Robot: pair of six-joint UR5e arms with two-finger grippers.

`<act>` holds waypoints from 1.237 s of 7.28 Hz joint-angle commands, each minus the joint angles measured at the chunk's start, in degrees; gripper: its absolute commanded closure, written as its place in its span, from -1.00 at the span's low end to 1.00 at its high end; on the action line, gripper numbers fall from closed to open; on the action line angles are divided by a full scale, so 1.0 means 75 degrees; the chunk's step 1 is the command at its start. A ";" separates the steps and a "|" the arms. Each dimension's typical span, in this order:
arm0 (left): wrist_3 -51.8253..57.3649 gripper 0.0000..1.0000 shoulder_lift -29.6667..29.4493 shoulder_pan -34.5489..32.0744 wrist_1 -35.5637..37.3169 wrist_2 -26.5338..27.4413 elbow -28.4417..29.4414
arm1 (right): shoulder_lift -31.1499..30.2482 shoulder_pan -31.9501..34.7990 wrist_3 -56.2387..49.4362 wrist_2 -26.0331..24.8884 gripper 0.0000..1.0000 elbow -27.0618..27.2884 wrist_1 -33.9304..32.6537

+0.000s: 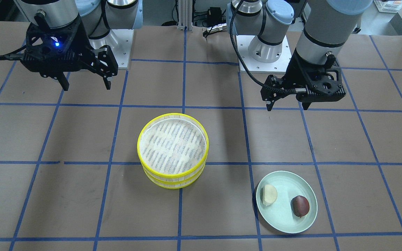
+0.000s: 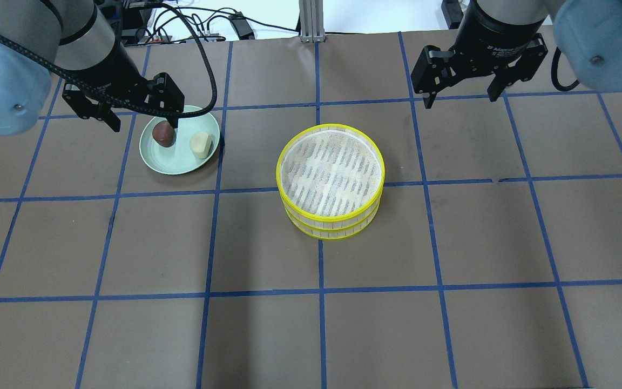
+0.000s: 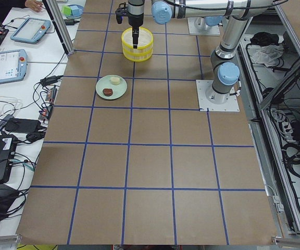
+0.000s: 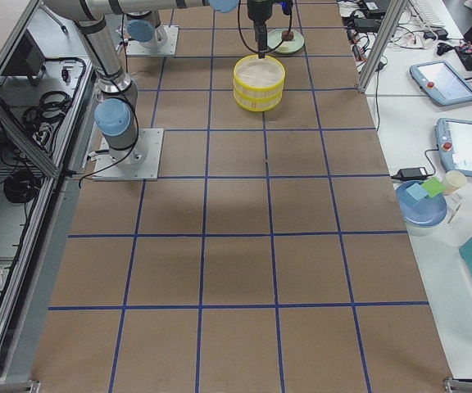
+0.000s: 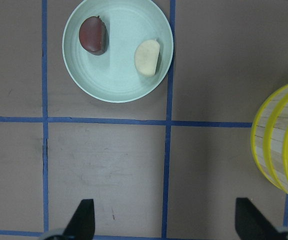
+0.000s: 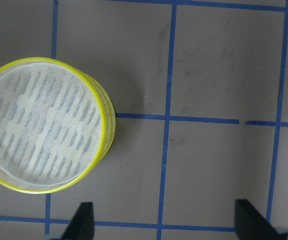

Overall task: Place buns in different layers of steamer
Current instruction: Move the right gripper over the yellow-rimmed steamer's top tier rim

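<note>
Two steamer layers with yellow rims are stacked in the table's middle, the top one (image 1: pixel 172 146) (image 2: pixel 330 173) empty above the lower one (image 1: pixel 173 182) (image 2: pixel 332 229). The cream bun (image 1: pixel 268 194) (image 2: pixel 201 145) and the reddish-brown bun (image 1: pixel 300 205) (image 2: pixel 163 134) lie side by side on a pale green plate (image 1: pixel 284 223) (image 2: pixel 173 162). My left gripper (image 1: pixel 286 103) (image 2: pixel 143 123) is open and empty, hovering high on the robot's side of the plate. My right gripper (image 1: pixel 86 85) (image 2: pixel 462 98) is open and empty, high above bare table beside the stack.
The table is brown with a blue tape grid. The left wrist view shows the plate (image 5: pixel 114 85), both buns and the stack's edge (image 5: pixel 281 145). The right wrist view shows the stack (image 6: pixel 44 125). The arm bases stand at the table's robot side (image 1: pixel 260 52).
</note>
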 commanded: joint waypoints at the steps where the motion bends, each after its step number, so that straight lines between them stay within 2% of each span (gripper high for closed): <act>1: -0.0001 -1.00 0.0000 -0.0001 0.0000 0.0005 0.0000 | 0.0003 0.0001 0.0018 0.0022 -1.00 0.0012 -0.0012; 4: 0.0011 -1.00 -0.0024 -0.0001 0.0012 0.0017 -0.0012 | 0.0551 0.0012 0.0355 0.0046 -1.00 0.0116 -0.0047; 7: 0.0011 -1.00 -0.0070 0.0128 -0.0012 0.0052 -0.0023 | 0.0835 0.0176 0.0780 0.0034 -1.00 0.0678 -0.0924; 8: 0.0011 -1.00 -0.0070 0.0128 -0.0012 0.0052 -0.0012 | 0.0951 0.0211 0.0977 0.0347 -1.00 0.0796 -0.0915; 9: 0.0011 -1.00 -0.0070 0.0128 -0.0023 0.0064 -0.0012 | 0.1266 0.0501 0.1733 0.0582 -1.00 0.1041 -0.1367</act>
